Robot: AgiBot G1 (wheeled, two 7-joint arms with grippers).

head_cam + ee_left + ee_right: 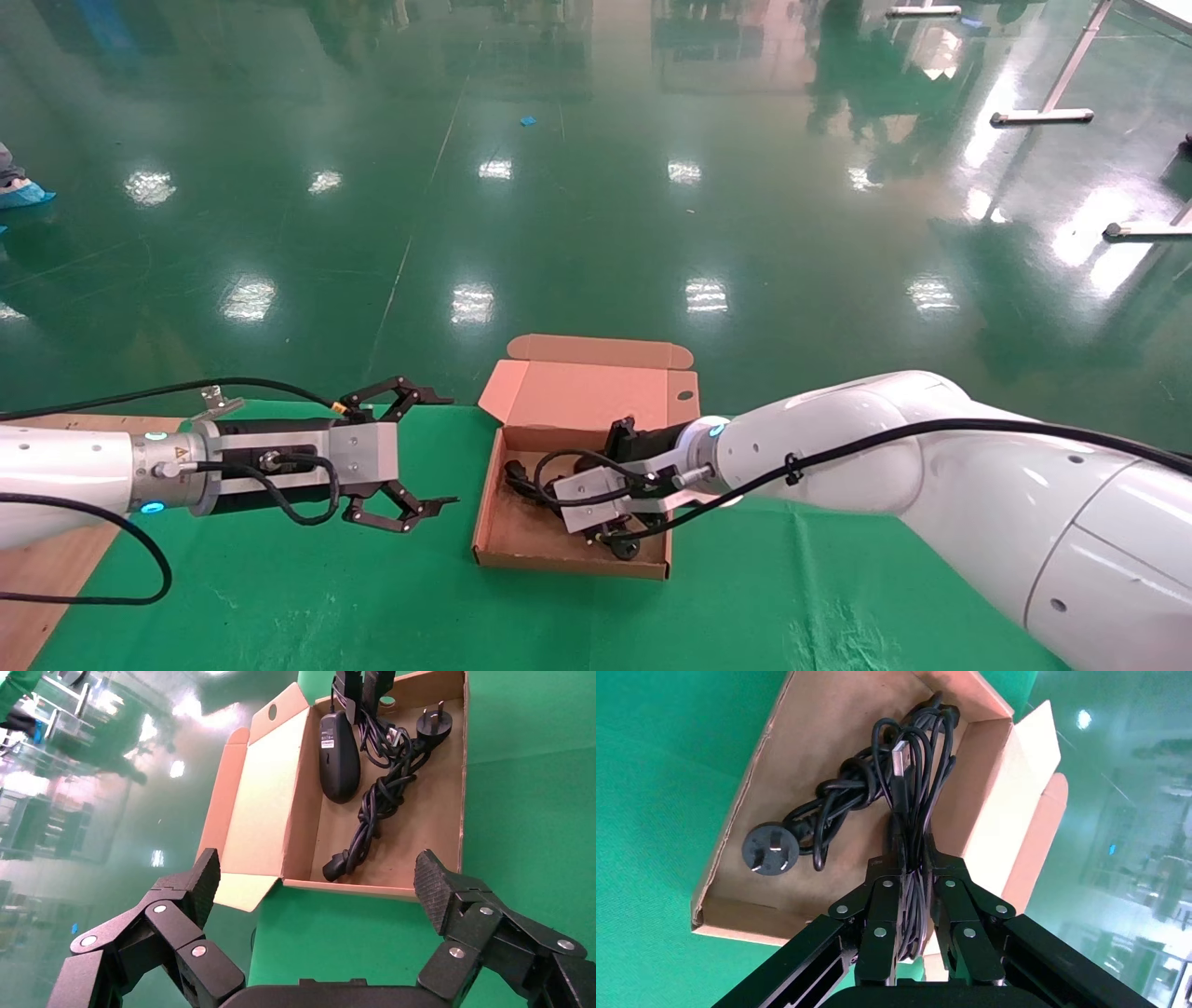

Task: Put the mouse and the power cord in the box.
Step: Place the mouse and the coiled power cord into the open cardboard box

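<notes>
The brown cardboard box [568, 563] lies open on the green cloth, its lid [267, 797] folded back. Inside it the black mouse [339, 755] rests against the wall on the lid side. Beside the mouse lies the bundled power cord [376, 808], its round plug [769, 848] near a corner. My right gripper [909, 859] reaches into the box and is shut on the mouse's thin looped cable [905, 790]; the mouse itself is hidden in the right wrist view. Left of the box, my left gripper [445, 450] hovers open and holds nothing.
A green cloth [279, 596] covers the table, and bare wood [37, 578] shows at its left edge. The table's far edge runs under the box lid, with glossy green floor [596, 186] beyond it.
</notes>
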